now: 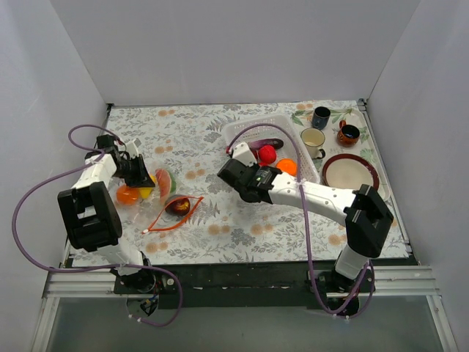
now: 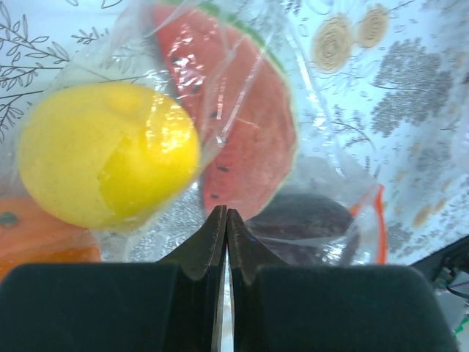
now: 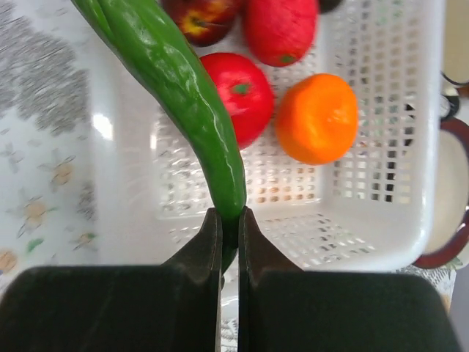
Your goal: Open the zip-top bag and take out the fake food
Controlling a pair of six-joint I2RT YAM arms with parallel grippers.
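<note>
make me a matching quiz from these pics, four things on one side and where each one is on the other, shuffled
1 green pepper
2 yellow lemon
3 red tomato
4 dark blue mug

A inside the zip-top bag
B in the white basket
C standing on the table, outside the basket
D held by the right gripper

Pairs: 1-D, 2-A, 3-B, 4-C

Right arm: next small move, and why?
Probably open the right gripper and drop the green pepper. It is pinched by one end in the shut jaws and held over the white basket, where an orange and a tomato already lie.
</note>
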